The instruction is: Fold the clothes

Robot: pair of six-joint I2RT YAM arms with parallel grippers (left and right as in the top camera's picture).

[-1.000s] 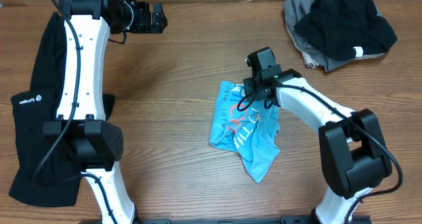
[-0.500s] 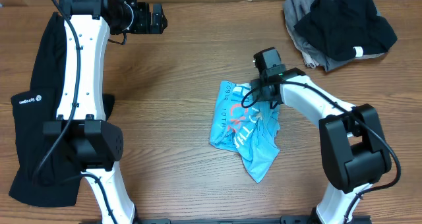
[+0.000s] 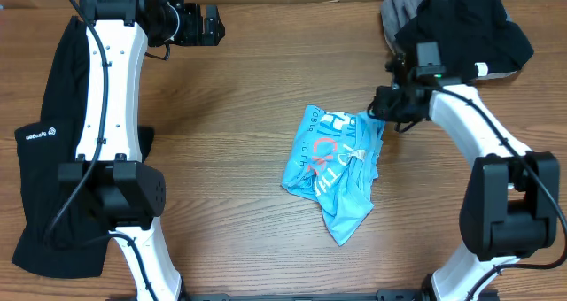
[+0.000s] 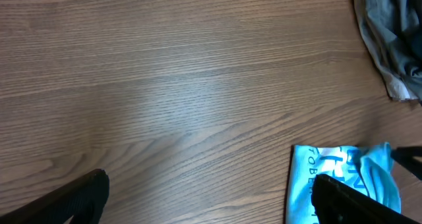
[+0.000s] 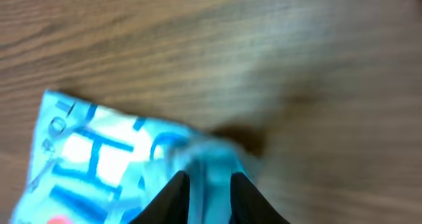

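Progress: right fingers (image 3: 384,115), pinching a corner of the blue T-shirt (image 3: 332,168), just tugged it toward the far right corner of the desk (image 3: 248,115), stretching it out mid-desk. Looks like flattening before any fold. Left fingers (image 3: 213,24) hang wide open by the far edge.

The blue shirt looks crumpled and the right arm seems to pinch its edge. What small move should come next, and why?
Probably draw the pinched edge away from the heap. The right tool grips an edge of the light blue T-shirt, which lies bunched and creased on the table; it likely needs spreading flat before any fold.
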